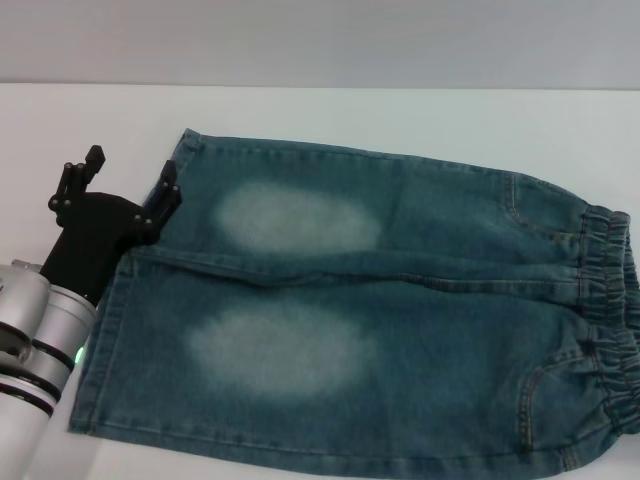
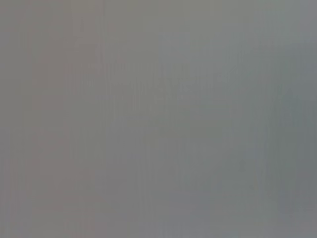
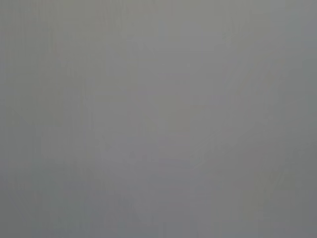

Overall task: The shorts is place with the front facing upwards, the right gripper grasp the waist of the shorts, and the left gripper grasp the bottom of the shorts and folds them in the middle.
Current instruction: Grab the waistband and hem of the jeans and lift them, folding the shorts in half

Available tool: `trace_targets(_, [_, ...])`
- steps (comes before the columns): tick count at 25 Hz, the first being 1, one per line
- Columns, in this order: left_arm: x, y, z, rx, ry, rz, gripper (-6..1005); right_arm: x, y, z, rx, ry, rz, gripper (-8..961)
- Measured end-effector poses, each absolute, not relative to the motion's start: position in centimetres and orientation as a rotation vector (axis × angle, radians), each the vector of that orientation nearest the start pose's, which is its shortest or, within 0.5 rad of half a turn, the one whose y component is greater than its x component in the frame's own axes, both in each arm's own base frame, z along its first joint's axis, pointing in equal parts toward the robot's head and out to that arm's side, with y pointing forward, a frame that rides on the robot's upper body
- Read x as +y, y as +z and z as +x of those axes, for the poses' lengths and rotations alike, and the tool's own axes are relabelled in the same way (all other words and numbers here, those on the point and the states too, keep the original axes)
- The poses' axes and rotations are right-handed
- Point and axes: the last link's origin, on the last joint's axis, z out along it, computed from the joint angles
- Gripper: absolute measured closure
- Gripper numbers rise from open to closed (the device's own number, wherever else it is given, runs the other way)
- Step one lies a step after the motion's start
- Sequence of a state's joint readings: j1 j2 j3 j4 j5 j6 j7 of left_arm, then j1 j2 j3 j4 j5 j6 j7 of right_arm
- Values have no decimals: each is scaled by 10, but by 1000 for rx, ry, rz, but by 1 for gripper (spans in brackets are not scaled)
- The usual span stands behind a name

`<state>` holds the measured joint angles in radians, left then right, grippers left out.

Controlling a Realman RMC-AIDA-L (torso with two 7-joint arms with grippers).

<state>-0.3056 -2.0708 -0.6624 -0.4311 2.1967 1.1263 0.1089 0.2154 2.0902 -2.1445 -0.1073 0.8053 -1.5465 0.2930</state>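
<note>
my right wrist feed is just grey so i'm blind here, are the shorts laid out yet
Observer: Yes, the shorts lie flat on the white table, front up.
Operator: which end is the waist
Observer: The waist is toward the robot's right, the leg hems toward its left.
Operator: any gripper on them
Observer: Only the left gripper shows, open at the far leg's hem. The right gripper is out of view.

Looks like a lab-type test bench to me: plain white table (image 1: 330,115), bare grey wall (image 1: 320,40) behind, my wrist views plain grey.
</note>
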Motion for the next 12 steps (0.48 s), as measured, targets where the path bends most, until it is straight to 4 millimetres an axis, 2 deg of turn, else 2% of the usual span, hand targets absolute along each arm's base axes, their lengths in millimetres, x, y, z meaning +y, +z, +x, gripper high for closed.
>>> trace_targets(12, [301,-55,-298,-465,-677,-1702,138,240,30,364,508,868,-1313,214])
